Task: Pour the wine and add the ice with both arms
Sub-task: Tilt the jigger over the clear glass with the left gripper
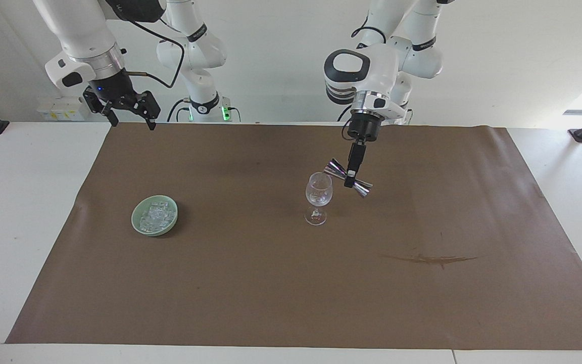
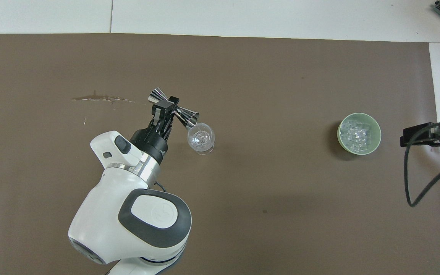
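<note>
The left gripper pinches a steel jigger at its waist, tipped over the wine glass, so pouring looks underway. The ice sits untouched in its green bowl toward the right arm's end. The right gripper waits, fingers spread.

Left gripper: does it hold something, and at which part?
Yes. The left gripper holds a steel jigger by its narrow waist, tilted over the wine glass.
</note>
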Action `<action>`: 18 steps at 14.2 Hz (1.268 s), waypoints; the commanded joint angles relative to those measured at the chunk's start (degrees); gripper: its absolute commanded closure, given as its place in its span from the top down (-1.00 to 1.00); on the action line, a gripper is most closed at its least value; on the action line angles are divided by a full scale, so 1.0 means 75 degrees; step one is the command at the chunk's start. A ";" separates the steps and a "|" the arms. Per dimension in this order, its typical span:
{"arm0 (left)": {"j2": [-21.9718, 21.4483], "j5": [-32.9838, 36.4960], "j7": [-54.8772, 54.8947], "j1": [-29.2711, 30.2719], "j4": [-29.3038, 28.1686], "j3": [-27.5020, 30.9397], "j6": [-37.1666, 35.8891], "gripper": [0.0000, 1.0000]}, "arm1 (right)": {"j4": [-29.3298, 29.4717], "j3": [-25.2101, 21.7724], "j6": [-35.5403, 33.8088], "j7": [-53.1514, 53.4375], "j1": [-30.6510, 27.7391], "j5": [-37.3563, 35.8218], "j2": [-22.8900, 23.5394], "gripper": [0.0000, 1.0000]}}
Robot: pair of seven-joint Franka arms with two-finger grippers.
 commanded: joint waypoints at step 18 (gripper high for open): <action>0.0211 0.0114 0.1639 -0.0259 -0.0112 0.0174 0.0204 -1.00 | -0.0101 0.0042 0.0033 -0.0180 -0.0047 0.0048 -0.0099 1.00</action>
